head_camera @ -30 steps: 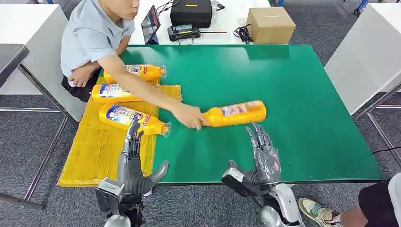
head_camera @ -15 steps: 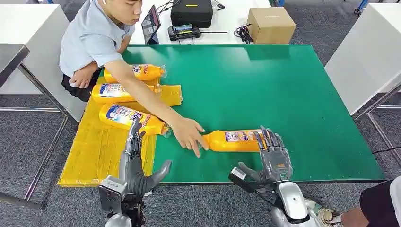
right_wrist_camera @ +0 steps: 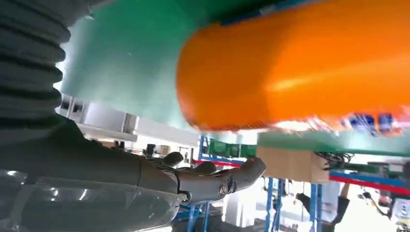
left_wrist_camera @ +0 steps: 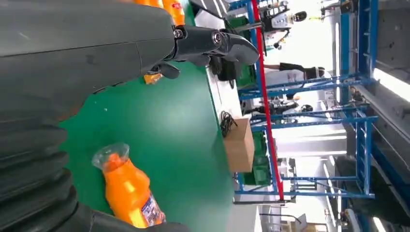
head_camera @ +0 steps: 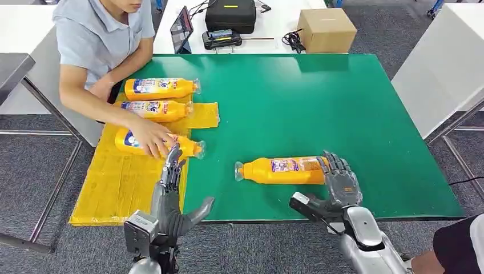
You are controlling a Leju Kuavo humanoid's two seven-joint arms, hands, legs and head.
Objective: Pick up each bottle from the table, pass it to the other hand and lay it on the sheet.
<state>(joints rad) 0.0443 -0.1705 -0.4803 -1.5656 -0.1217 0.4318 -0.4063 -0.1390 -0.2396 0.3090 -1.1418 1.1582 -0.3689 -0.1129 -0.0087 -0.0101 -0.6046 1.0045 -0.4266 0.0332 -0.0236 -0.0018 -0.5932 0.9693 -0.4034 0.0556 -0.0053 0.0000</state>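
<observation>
An orange bottle (head_camera: pixel 279 170) lies on its side on the green table (head_camera: pixel 319 103), cap pointing left. My right hand (head_camera: pixel 341 185) sits at the bottle's base end with fingers spread over it and thumb apart, not gripping. The right wrist view has that base (right_wrist_camera: pixel 300 72) close above the fingers. My left hand (head_camera: pixel 170 197) is open at the table's near edge, its fingers (head_camera: pixel 173 168) stretched along the edge of the yellow sheet (head_camera: pixel 120 182). Three orange bottles (head_camera: pixel 161 88), (head_camera: pixel 154 109), (head_camera: pixel 157 144) lie on the sheet. From the left wrist, the table bottle (left_wrist_camera: pixel 128 188) shows past the fingers (left_wrist_camera: pixel 212 43).
A person sits at the table's far left corner, with a hand (head_camera: pixel 149 137) resting on the nearest sheet bottle. Behind the table, a cardboard box (head_camera: pixel 326 28), a black case (head_camera: pixel 230 14) and a tablet (head_camera: pixel 181 28) stand on a white table. A shoe (head_camera: pixel 382 256) is at the lower right.
The person set the bottle down in front of my right hand, let go, and moved the hand back onto a sheet bottle. My right hand moved down to the bottle's base.
</observation>
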